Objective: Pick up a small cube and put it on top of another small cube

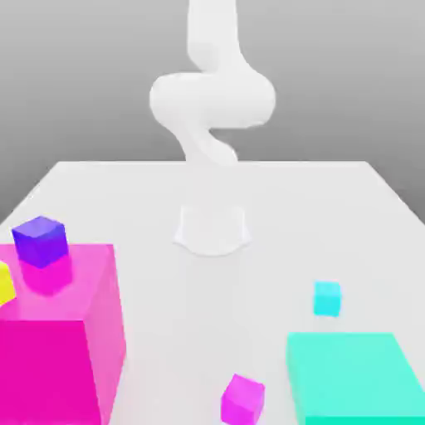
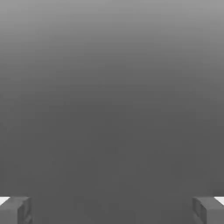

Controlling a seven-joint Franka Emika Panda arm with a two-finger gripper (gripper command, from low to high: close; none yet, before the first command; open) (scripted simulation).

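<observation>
No cube is held: in the hand view the gripper is seen with its fingers spread wide and nothing between them, so the reaching step is judged not yet begun. On the surface, a small cyan cube lies at the exterior view's right and a small magenta cube nearer, well apart. Next, 1 cube must be approached from above and grasped.
</observation>
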